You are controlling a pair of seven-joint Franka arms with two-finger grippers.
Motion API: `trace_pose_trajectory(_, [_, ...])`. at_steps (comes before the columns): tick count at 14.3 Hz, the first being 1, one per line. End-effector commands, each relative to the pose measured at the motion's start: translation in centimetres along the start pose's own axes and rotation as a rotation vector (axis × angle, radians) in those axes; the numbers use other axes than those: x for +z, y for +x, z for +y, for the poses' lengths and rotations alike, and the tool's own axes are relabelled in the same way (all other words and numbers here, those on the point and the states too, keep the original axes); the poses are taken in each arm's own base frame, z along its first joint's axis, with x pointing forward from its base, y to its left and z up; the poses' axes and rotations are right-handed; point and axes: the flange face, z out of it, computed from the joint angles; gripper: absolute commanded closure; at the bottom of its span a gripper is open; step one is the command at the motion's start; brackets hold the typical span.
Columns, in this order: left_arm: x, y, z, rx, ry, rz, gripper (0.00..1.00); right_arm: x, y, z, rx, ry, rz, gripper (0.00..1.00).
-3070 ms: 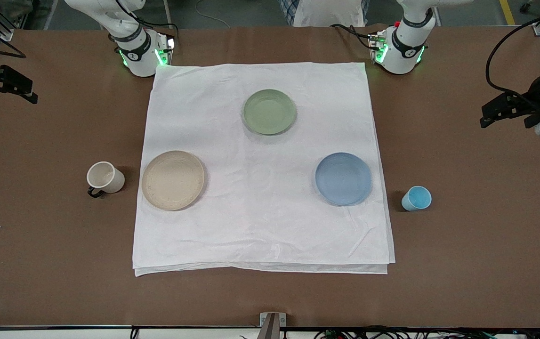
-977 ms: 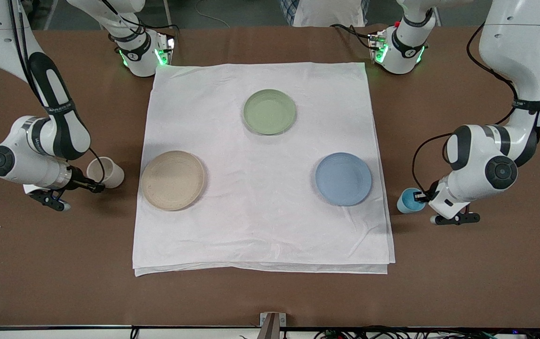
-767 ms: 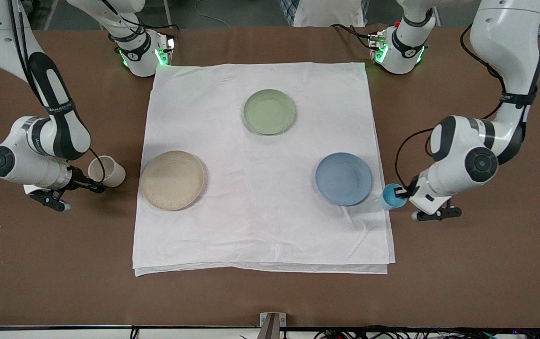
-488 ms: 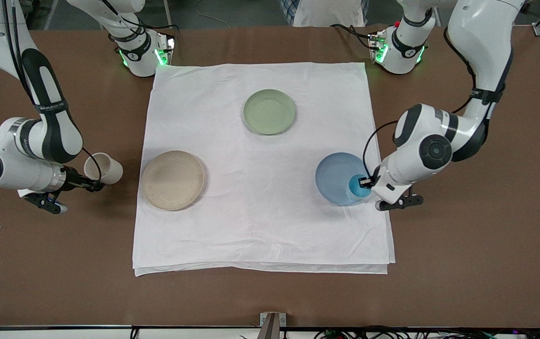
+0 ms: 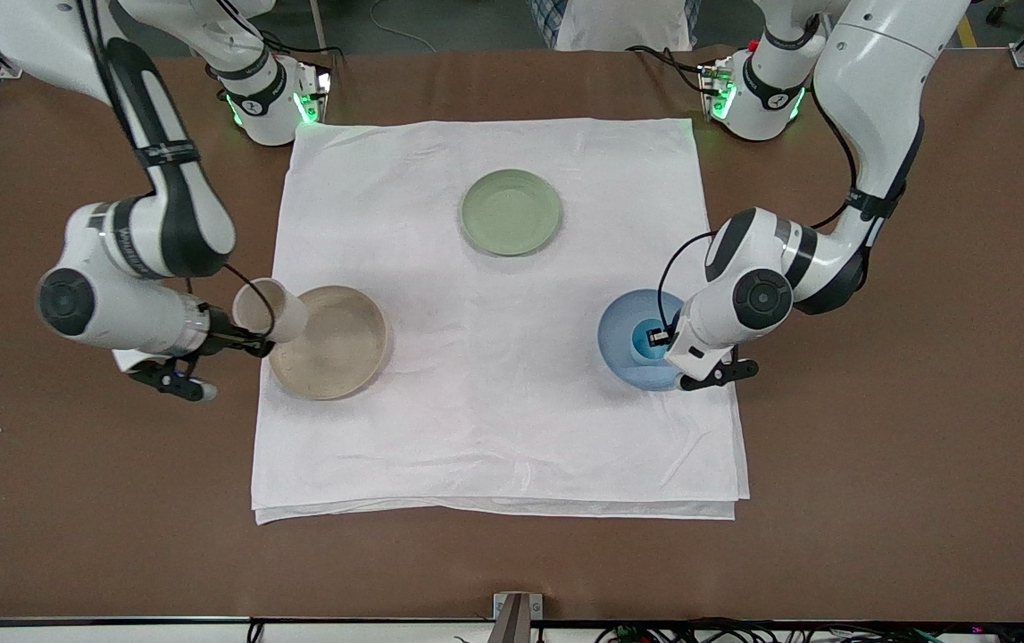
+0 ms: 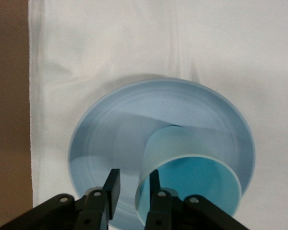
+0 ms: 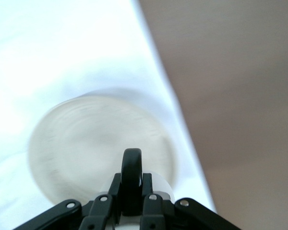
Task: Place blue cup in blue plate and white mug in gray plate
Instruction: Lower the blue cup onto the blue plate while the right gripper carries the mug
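Observation:
The blue cup (image 5: 645, 340) stands upright in the blue plate (image 5: 620, 327). My left gripper (image 5: 655, 338) is low over the plate. In the left wrist view the left gripper (image 6: 133, 187) is open, with one finger inside the cup (image 6: 192, 177) and the other clear of its wall, over the plate (image 6: 110, 134). My right gripper (image 5: 250, 344) is shut on the dark handle (image 7: 131, 165) of the white mug (image 5: 267, 310). It holds the mug tilted, in the air over the gray plate's (image 5: 337, 348) rim at the right arm's end. The plate shows blurred in the right wrist view (image 7: 86, 143).
A pale green plate (image 5: 511, 212) lies on the white cloth (image 5: 494, 429), farther from the front camera than the other two plates. The cloth covers the middle of the brown table (image 5: 904, 464).
My left arm carried the blue cup from the bare table into the blue plate, and its jaws have parted. My right arm lifted the white mug by its handle to the gray plate's rim.

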Motion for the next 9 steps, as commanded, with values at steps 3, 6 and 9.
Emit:
trace_pose_trajectory(3, [-10.2,2.4,-3.1,-0.061,0.013,0.079,0.00,5.4,-1.5,-3.1,-0.043,-0.001,0.040,0.99])
trace_pose_trajectory(6, [-19.2,3.3,-5.0,-0.080,0.040,0.086,0.00,6.3,-1.6,-3.5,-0.056,-0.012,0.039,0.90])
trace_pose_trajectory(9, [-27.5,3.5,-8.5,-0.016,0.042,0.147,0.00,6.0,-1.2,-3.4,-0.049,-0.009,0.042,0.00])
